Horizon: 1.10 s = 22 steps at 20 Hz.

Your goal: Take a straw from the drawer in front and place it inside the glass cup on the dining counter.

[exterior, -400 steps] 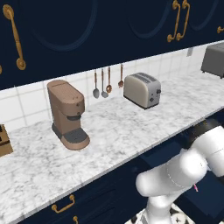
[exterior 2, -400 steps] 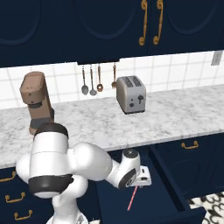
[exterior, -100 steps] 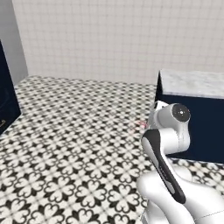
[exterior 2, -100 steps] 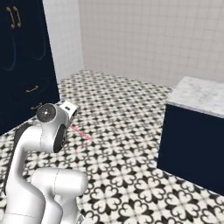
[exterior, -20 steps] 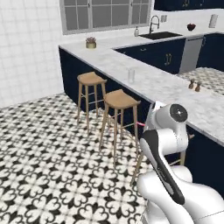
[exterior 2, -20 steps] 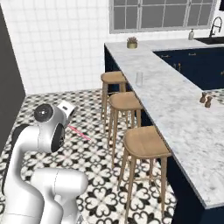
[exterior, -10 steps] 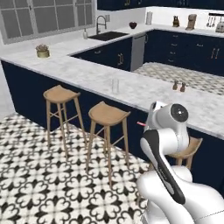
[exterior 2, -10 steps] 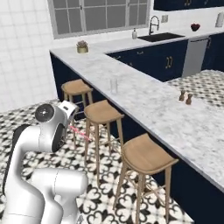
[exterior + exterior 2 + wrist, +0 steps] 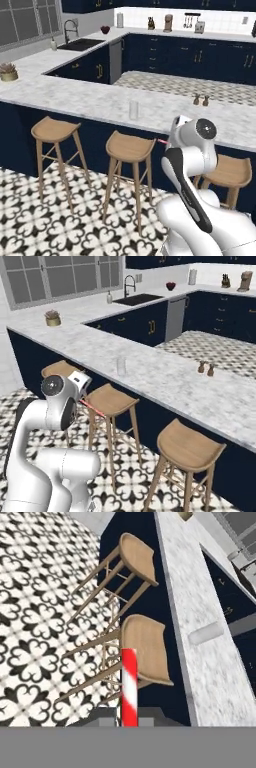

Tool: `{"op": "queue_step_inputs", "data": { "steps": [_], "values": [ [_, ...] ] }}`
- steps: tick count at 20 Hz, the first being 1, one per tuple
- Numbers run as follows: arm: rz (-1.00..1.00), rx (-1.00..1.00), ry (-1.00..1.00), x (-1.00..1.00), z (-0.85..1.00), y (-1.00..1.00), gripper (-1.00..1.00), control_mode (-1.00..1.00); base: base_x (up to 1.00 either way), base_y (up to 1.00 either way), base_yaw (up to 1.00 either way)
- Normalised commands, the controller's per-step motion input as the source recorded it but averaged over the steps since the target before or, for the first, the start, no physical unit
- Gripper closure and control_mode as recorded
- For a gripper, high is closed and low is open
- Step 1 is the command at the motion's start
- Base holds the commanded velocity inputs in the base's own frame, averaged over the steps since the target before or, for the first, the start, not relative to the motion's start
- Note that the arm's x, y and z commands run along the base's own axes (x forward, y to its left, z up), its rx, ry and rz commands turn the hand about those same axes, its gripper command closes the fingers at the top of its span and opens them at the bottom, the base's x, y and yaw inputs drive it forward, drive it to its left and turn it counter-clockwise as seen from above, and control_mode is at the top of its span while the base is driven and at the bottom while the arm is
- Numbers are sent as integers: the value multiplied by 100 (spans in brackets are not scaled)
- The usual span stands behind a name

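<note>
- Gripper (image 9: 129, 722) is closed on the straw (image 9: 129, 687); in the hand view you see the red and white striped stick rising straight up from between the two dark finger tips.
- In the right base view you see the straw (image 9: 93, 408) sticking out from the hand as a thin pink line, on the stool side of the dining counter (image 9: 165, 378) and below its top.
- In the left base view only a short pink end of the straw (image 9: 163, 141) shows beside the white hand, in front of the navy base of the counter.
- The glass cup (image 9: 133, 110) stands upright on the dining counter, near its front edge, above the middle stool (image 9: 130, 146). The straw is well apart from it.
- Two small brown shakers (image 9: 200, 100) stand on the counter further along, apart from the cup.
- Compared with half a second ago, the whole scene has turned in both base views: your base moved, and the counter with the cup now lies more straight in front. The grip on the straw is unchanged.
</note>
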Motion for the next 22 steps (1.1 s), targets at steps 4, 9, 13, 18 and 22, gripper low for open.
{"op": "queue_step_inputs", "data": {
  "steps": [4, 9, 13, 18, 22],
  "values": [
    [0, 0, 0, 0, 0, 0, 100, 100, 39, 73, -35],
    [0, 0, 0, 0, 0, 0, 100, 100, 31, 29, -19],
    [0, 0, 0, 0, 0, 0, 100, 100, 36, 4, -11],
    [0, 0, 0, 0, 0, 0, 100, 100, 63, 5, -14],
    [0, 0, 0, 0, 0, 0, 100, 100, 63, 13, -13]
  ]
}}
